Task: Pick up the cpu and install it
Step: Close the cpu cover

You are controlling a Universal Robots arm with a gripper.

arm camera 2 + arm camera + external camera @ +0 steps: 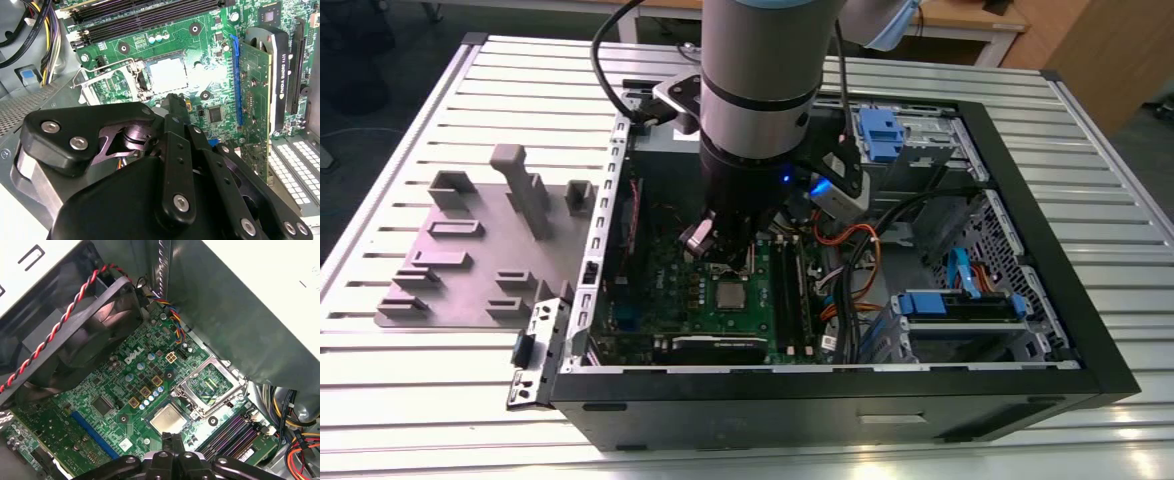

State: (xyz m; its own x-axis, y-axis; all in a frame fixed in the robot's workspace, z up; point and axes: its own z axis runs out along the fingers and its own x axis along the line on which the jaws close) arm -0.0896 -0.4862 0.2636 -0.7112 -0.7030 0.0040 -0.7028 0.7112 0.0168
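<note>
Cpu [169, 418] lies on motherboard [95, 385], close beneath end effector [173, 439].

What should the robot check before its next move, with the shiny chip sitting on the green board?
1. The cpu lies in its socket on the green board: ok.
2. The cpu sits fully flat in the socket: cannot tell.
3. The hinged metal frame is swung open and off the cpu: ok.
4. The tool is close over the cpu: ok. It does not touch the cpu: ok.
5. The red-and-black wires run by the fan, away from the socket: ok.
</note>
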